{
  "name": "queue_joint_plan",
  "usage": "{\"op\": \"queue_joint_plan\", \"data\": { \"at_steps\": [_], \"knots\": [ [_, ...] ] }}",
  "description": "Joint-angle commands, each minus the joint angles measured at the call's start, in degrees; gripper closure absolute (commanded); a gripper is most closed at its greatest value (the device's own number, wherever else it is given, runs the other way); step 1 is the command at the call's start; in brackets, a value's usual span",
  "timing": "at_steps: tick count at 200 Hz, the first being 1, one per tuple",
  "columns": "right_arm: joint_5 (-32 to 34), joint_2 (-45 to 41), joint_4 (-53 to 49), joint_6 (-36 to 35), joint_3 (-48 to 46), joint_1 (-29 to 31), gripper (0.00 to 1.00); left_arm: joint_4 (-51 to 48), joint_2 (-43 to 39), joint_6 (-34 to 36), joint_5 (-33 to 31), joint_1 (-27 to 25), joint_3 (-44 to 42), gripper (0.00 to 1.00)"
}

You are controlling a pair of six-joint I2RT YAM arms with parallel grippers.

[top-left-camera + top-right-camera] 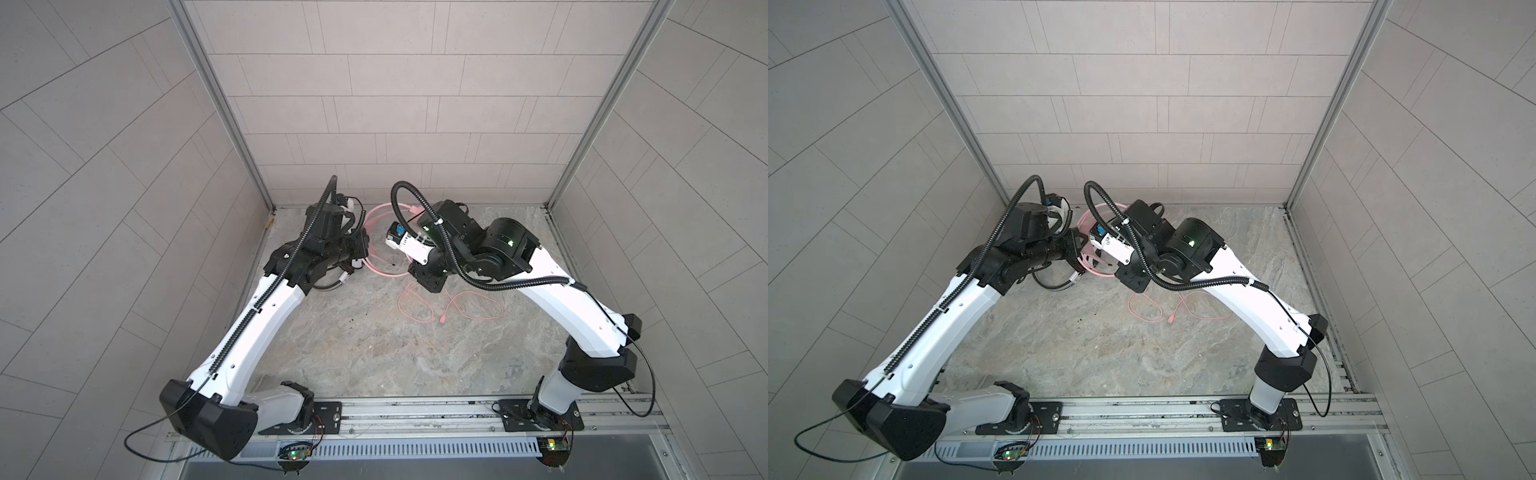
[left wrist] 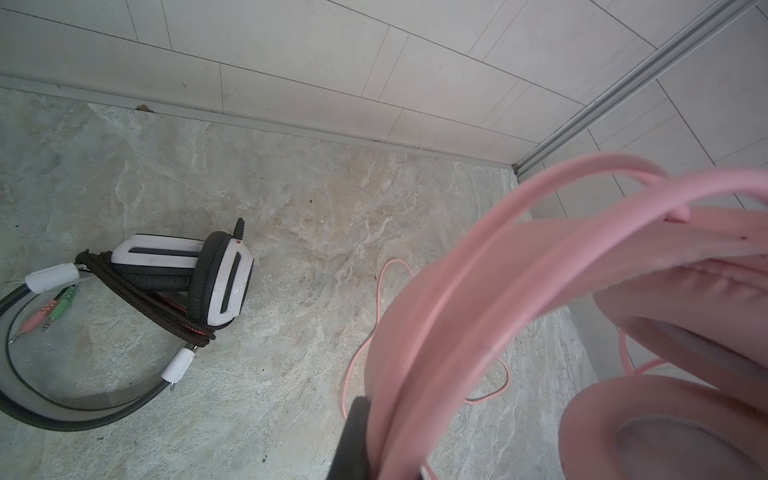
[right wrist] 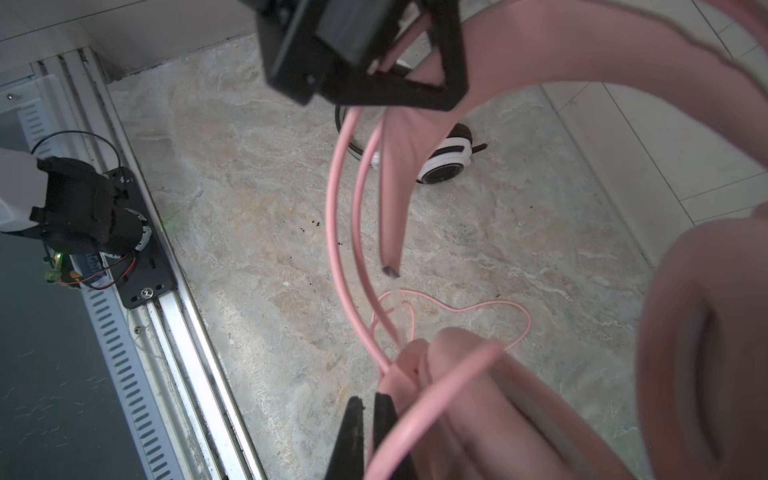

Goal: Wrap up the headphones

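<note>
The pink headphones (image 1: 376, 212) hang above the marble table, between both arms, at the back centre. My left gripper (image 3: 374, 75) is shut on their headband (image 2: 436, 332). Large and blurred close to the cameras are the pink ear cups (image 3: 706, 353). My right gripper (image 3: 370, 415) is shut just below one cup; the pink cable (image 3: 436, 386) crosses one finger and runs in between them. The rest of that cable (image 1: 415, 307) lies in loose loops on the table, plug (image 1: 1171, 319) at the end. The white-and-black headphones (image 2: 224, 282) lie on the table under the left arm, black cable wound round them.
Tiled walls (image 1: 395, 124) close in the back and both sides. An aluminium rail (image 1: 415, 411) with both arm bases runs along the front edge. Dark specks (image 3: 316, 224) dot the marble table (image 1: 374, 353).
</note>
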Motion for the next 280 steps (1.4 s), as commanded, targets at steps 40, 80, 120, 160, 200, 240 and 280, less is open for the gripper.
{"op": "queue_joint_plan", "data": {
  "at_steps": [40,80,120,160,200,240,280],
  "knots": [
    [-12.91,0.04,3.44,2.04,4.29,-8.22,1.00,-2.16,-2.64,7.40,7.06,-0.32,-0.16,1.00],
    [-18.63,1.06,5.03,3.11,4.95,-11.51,1.00,-4.37,-3.15,10.23,7.89,-0.56,-0.67,1.00],
    [-24.01,0.04,4.84,4.20,3.75,-14.67,1.00,-6.27,-5.31,11.30,0.92,-0.42,-1.32,1.00],
    [-28.89,-7.12,9.93,4.88,-9.76,-14.70,1.00,-3.96,-6.82,8.73,-6.99,0.46,-1.26,1.00],
    [-27.77,-14.60,14.11,4.54,-24.40,-14.68,1.00,-4.57,-5.90,4.38,-10.61,6.17,2.41,1.00],
    [-27.58,-18.05,18.93,5.06,-36.24,-14.65,0.92,-4.03,-4.23,0.37,-6.25,12.28,8.27,1.00],
    [-22.49,-18.71,25.77,5.91,-46.24,-14.79,0.58,-3.56,-3.22,-1.89,-5.48,14.09,14.02,1.00]
  ]
}}
